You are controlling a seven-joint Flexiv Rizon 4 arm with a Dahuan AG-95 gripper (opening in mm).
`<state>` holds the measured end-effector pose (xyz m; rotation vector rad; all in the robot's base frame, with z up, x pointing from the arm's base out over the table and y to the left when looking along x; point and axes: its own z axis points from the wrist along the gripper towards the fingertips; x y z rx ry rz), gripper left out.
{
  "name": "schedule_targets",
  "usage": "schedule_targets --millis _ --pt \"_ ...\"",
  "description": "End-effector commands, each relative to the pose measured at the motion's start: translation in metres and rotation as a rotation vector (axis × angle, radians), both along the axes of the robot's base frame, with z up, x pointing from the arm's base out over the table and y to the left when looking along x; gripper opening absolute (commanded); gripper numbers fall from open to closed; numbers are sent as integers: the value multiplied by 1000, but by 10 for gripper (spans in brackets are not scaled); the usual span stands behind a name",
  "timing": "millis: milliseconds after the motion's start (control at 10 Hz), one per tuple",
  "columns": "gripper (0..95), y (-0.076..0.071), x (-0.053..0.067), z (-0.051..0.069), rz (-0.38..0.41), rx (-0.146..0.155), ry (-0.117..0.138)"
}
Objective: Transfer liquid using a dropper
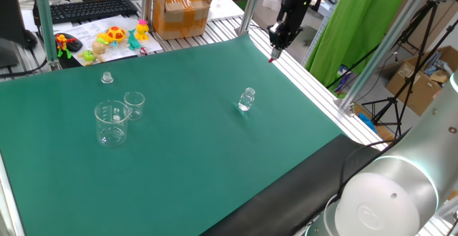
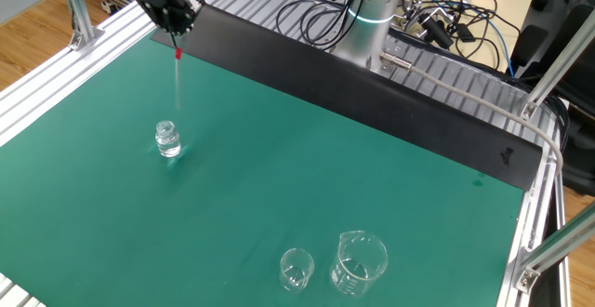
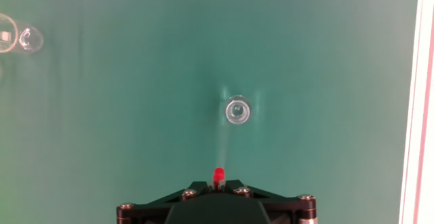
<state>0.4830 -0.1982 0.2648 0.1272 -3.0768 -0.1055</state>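
My gripper (image 1: 276, 48) hangs high above the far right of the green mat, shut on the dropper. The dropper's red end (image 2: 178, 54) sits just under the fingers and its thin clear stem (image 2: 177, 84) points down. In the hand view the red end (image 3: 218, 176) shows between the closed jaws, with the faint stem running toward the small clear vial (image 3: 238, 110). The vial (image 1: 247, 99) stands upright on the mat, below and to one side of the gripper (image 2: 173, 30). A large beaker (image 1: 111, 123) and a small beaker (image 1: 134, 105) stand together at the mat's left.
A small clear cap (image 1: 106, 77) lies on the mat behind the beakers. Toys (image 1: 113, 37), a keyboard (image 1: 86, 10) and a cardboard box (image 1: 182, 10) sit beyond the mat. Aluminium frame posts (image 1: 250, 3) stand near the gripper. The mat's right edge meets slatted rail (image 1: 315, 86).
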Motion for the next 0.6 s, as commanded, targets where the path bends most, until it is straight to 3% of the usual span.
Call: schedule_targets --millis 100,600 --pt "0 -2 -1 -2 0 -1 -6" --pt "0 -12 2 -18 9 6 -17"
